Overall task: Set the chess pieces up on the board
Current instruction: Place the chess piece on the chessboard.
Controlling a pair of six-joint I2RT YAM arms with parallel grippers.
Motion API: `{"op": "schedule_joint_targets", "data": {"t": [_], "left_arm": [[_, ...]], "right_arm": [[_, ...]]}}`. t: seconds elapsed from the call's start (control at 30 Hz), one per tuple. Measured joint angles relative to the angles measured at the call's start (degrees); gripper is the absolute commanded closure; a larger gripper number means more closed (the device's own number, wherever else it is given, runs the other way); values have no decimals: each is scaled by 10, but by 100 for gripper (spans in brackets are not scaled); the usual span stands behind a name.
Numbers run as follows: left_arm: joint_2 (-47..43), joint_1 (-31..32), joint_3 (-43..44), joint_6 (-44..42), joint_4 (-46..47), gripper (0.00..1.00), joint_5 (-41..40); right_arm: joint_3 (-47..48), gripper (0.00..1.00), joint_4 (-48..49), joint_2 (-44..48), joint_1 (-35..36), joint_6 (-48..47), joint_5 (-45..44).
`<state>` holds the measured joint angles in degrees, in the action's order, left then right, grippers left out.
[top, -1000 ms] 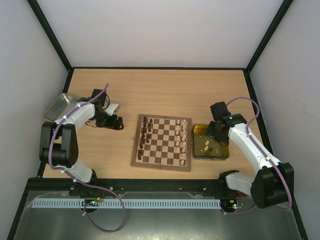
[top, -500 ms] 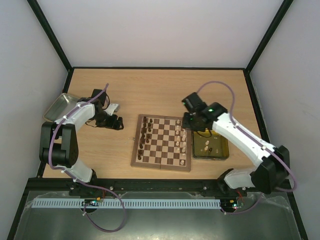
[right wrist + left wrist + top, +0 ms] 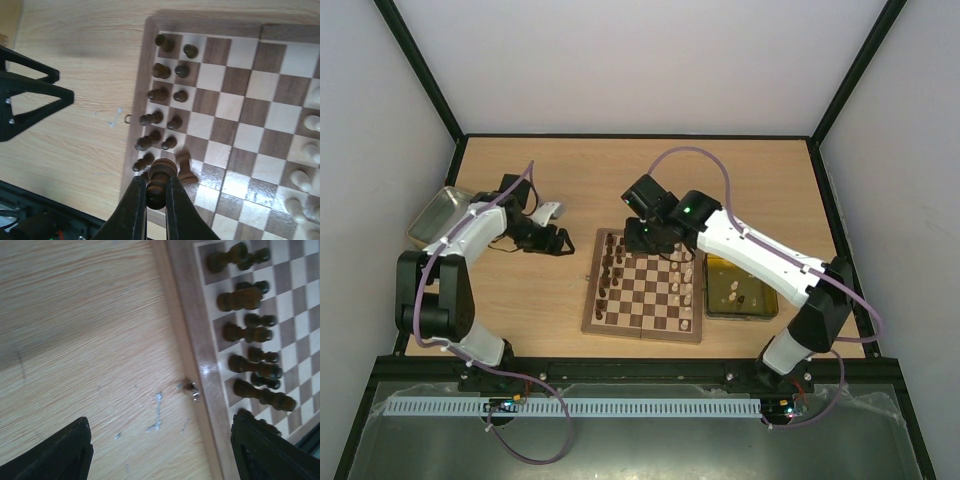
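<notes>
**Right gripper** [image 3: 155,192]: clamped on a dark piece [image 3: 161,174], which it holds upright by the mid-body above the dark-piece side of the board [image 3: 640,332].

**Left gripper** [image 3: 162,447]: jaws spread wide with nothing between them, just off the same edge of the board.

**Handling (judged):** the piece looks light, rigid and smooth, being turned wood, and it may be top-heavy. Grip squarely at the waist below the head, or it may pivot. The dark pieces already on the board stand close together — lower the held one vertically.

The board [image 3: 642,333] bore dark-brown and light-tan checks, with dark-brown pieces [image 3: 161,71] and cream pieces [image 3: 312,122]; the tray [image 3: 766,299] was yellowish.
</notes>
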<state>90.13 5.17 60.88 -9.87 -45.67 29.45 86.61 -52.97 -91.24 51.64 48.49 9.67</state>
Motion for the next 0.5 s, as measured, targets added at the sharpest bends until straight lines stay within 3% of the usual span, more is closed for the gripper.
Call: {"op": "schedule_joint_targets", "data": {"t": [0.5], "left_arm": [[-13, -21, 3, -2, -3, 23, 40]], "right_arm": [[20, 98, 5, -25, 3, 0, 9]]}}
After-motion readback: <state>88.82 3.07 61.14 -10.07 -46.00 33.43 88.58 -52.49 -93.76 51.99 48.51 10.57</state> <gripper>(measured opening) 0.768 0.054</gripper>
